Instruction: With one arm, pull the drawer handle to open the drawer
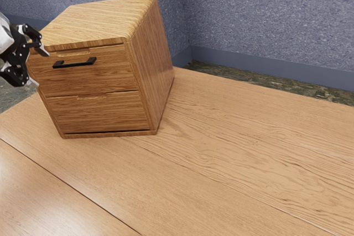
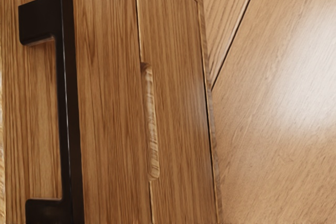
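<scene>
A wooden cabinet (image 1: 145, 42) with two drawers stands on the table at the exterior view's left. The top drawer (image 1: 105, 75) carries a black bar handle (image 1: 74, 63); its front sits about level with the cabinet's face. My gripper (image 1: 33, 66) hangs at the exterior view's left edge, just beside the top drawer's left end and apart from the handle, its fingers spread open with nothing between them. In the wrist view the black handle (image 2: 65, 108) runs lengthwise close ahead of my hand, on the top drawer's front (image 2: 105, 103), with the lower drawer (image 2: 178, 119) beside it.
The lower drawer (image 1: 99, 111) has a shallow carved grip (image 2: 151, 129) instead of a bar. The wooden table (image 1: 238, 158) stretches wide toward the exterior view's right and front. Grey-blue walls (image 1: 265, 9) close the room behind the cabinet.
</scene>
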Motion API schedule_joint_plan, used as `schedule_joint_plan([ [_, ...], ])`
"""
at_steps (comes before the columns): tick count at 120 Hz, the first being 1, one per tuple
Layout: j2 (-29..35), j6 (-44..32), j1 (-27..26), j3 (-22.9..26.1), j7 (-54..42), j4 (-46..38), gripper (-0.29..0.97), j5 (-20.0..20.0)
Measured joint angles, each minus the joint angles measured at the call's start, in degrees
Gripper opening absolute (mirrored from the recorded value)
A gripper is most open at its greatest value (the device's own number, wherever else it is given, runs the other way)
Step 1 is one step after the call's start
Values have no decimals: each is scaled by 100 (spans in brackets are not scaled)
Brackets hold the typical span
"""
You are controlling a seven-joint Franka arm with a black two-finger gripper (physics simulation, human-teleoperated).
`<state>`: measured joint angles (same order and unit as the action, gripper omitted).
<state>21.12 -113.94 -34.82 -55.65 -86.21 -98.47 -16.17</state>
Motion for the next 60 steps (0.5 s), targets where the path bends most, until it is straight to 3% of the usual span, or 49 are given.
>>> schedule_joint_plan([
  [29,6,-130,-97,-14,-63,-17,67,-144],
  [60,6,-292,-437,-373,-100,-26,60,-178],
])
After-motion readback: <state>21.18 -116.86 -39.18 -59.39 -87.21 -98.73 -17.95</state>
